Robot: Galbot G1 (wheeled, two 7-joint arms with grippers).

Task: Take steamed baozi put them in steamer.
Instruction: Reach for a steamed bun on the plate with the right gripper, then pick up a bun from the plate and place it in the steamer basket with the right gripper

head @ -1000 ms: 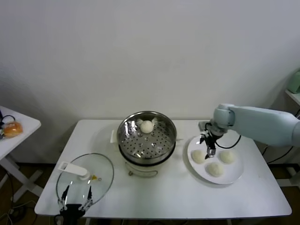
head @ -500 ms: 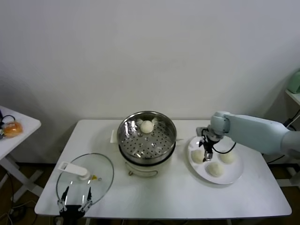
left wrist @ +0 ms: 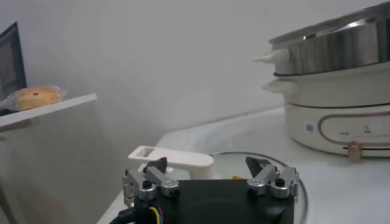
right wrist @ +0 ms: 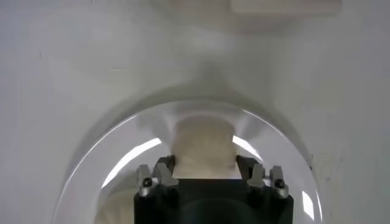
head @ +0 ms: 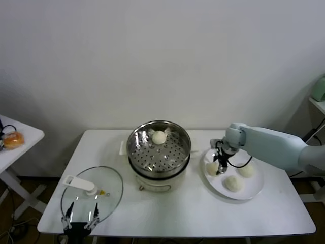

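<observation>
The steamer [head: 132, 152] stands mid-table with one steamed baozi [head: 159, 136] on its perforated floor. Three more baozi lie on a white plate [head: 254, 194] to its right. My right gripper [head: 219, 168] is down over the plate's left baozi [head: 212, 168]. In the right wrist view that baozi [right wrist: 204, 141] fills the gap, both fingertips [right wrist: 166, 165] press its sides, and it rests on the plate [right wrist: 122, 141]. The other two baozi [head: 233, 183] [head: 247, 171] lie free. My left gripper [head: 80, 218] [left wrist: 207, 165] waits open at the table's front left edge, holding nothing.
A glass lid [head: 96, 195] with a white handle [left wrist: 173, 159] lies flat at the front left, just beyond the left gripper. A side table [head: 20, 147] at far left carries an orange-brown bun [head: 13, 138]. The steamer's white base [left wrist: 341, 122] has a handle facing the lid.
My right gripper has come down and shifted left onto the plate's left baozi, and its fingers have closed from wide open against the bun. The left arm has not moved.
</observation>
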